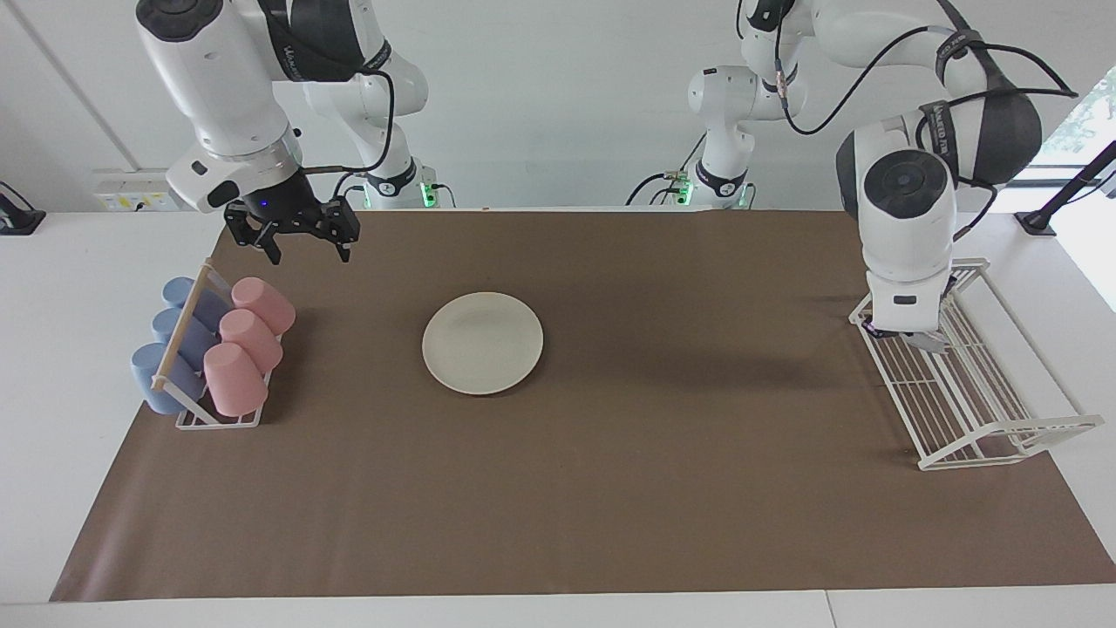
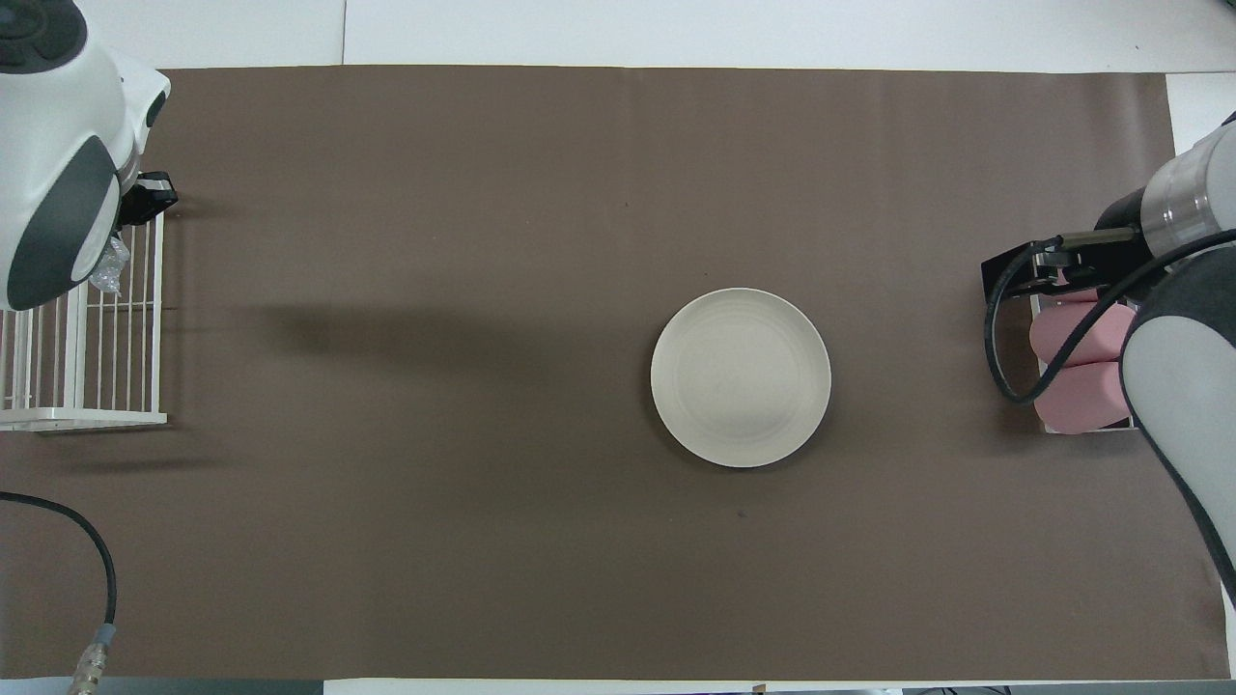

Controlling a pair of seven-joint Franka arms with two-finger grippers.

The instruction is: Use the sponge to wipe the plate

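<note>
Plate (image 1: 482,342) first: you find it lying flat on the brown mat (image 1: 610,488), bare, a little toward the right arm's end of the table from the middle. Your right gripper (image 1: 301,237) hangs in the air with its fingers spread apart and nothing between them, over the mat just beside the cup rack (image 1: 218,419) (the one with the blue cups (image 1: 166,371) and pink cups (image 1: 235,377) lying on their sides), and well apart from the plate.

Your left gripper (image 1: 907,336) is well up off the table at the white wire rack (image 1: 985,410) at the left arm's end of the table, over the corner of that rack nearest the robots. Its fingers are hidden under the wrist in the facing view and under the arm's body in the overhead view, so you cannot tell whether they are spread or closed. In the overhead view a small silvery, crinkled piece shows at the arm's edge over that rack; that is the sponge (image 2: 110,267), mostly covered by the arm, and whether the fingers touch it cannot be told.
</note>
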